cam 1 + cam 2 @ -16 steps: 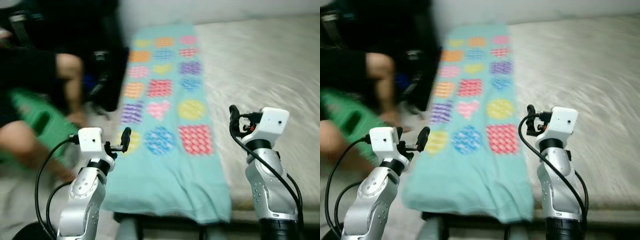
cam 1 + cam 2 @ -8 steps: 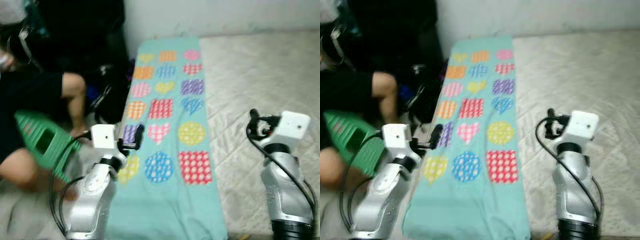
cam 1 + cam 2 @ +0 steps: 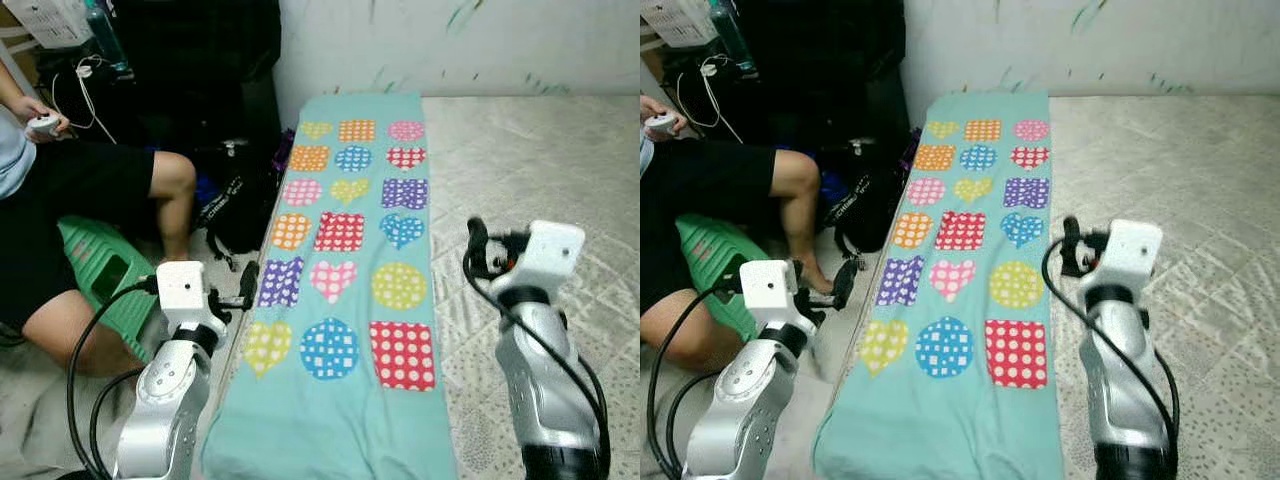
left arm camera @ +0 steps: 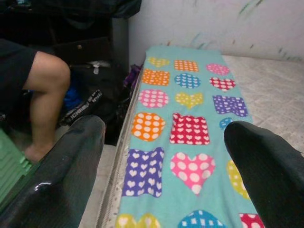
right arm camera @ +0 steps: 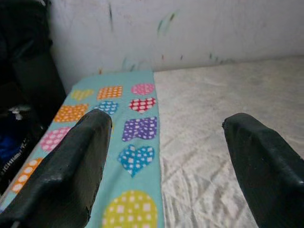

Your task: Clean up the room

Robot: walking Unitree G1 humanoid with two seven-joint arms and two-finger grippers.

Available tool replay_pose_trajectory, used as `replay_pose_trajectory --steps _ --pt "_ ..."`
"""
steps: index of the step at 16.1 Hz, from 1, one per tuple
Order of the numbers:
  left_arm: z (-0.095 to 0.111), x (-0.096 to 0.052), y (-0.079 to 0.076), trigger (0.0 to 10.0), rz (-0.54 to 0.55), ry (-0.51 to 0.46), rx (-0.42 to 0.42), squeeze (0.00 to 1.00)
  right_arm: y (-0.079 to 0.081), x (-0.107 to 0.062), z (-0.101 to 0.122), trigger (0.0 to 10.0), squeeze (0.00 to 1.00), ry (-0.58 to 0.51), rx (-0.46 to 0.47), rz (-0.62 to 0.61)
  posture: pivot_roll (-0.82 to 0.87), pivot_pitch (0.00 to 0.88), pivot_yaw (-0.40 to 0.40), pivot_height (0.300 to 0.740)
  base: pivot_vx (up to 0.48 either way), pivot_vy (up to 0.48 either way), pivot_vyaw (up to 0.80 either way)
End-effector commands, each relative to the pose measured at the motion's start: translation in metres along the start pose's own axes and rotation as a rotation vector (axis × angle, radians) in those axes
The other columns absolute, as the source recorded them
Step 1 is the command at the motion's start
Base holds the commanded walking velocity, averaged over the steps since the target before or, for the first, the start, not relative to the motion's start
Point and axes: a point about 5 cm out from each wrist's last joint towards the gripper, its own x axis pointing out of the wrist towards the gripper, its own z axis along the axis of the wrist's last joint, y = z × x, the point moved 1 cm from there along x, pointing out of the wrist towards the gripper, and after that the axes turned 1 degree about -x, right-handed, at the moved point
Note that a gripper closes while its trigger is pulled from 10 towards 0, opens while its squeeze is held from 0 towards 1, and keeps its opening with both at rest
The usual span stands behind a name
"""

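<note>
A teal blanket [image 3: 345, 230] patterned with coloured hearts, circles and squares lies flat along the left side of a pale quilted mattress [image 3: 520, 160]. My left gripper [image 3: 248, 284] is raised over the blanket's left edge, open and holding nothing. In the left wrist view its two fingers [image 4: 61, 171] frame the blanket [image 4: 190, 109] with a wide gap. My right gripper [image 3: 473, 246] hovers just off the blanket's right edge over the mattress, also open and holding nothing. The right wrist view looks along the blanket [image 5: 128, 128] toward the wall.
A person [image 3: 90, 190] sits on a green plastic stool at the left, with a bare knee near the bed and a small controller in hand. A black bag [image 3: 235, 205] leans against the bed side. A white wall [image 3: 450, 40] closes the far end.
The whole picture has shifted and sharpened as the camera steadied. Both arms keep the same raised pose with their fingers open.
</note>
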Motion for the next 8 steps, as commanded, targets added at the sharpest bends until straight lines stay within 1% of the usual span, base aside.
replay_pose_trajectory --steps 1,3,4,5,6,8 --pt "-0.001 -0.002 0.007 10.0 0.024 0.013 0.012 0.0 0.006 -0.003 0.0 10.0 0.0 0.003 0.005 0.025 -0.13 0.0 0.099 0.74 0.0 0.0 0.0" --pt "-0.002 0.002 0.008 10.0 0.021 0.016 0.021 0.0 0.017 -0.007 -0.002 10.0 0.0 -0.009 0.012 0.053 -0.13 0.0 0.096 0.74 0.0 0.0 0.0" --pt "-0.002 0.005 0.003 10.0 -0.006 0.014 0.031 0.0 0.021 -0.006 -0.003 10.0 0.0 0.0 0.009 0.051 -0.14 0.0 0.092 0.74 0.0 0.0 0.0" --pt "-0.002 0.006 0.001 10.0 -0.022 0.012 0.038 0.0 0.022 -0.006 -0.003 10.0 0.0 0.001 0.007 0.05 -0.14 0.0 0.092 0.74 0.0 0.0 0.0" --pt "-0.002 0.008 -0.003 10.0 -0.035 0.01 0.067 0.0 0.022 -0.005 -0.004 10.0 0.0 0.004 0.007 0.051 -0.13 0.0 0.086 0.74 0.0 0.0 0.0" --pt "-0.002 0.009 -0.002 10.0 -0.028 0.008 0.092 0.0 0.021 -0.004 -0.008 10.0 0.0 0.015 0.009 0.053 -0.12 0.0 0.076 0.74 0.0 0.0 0.0"
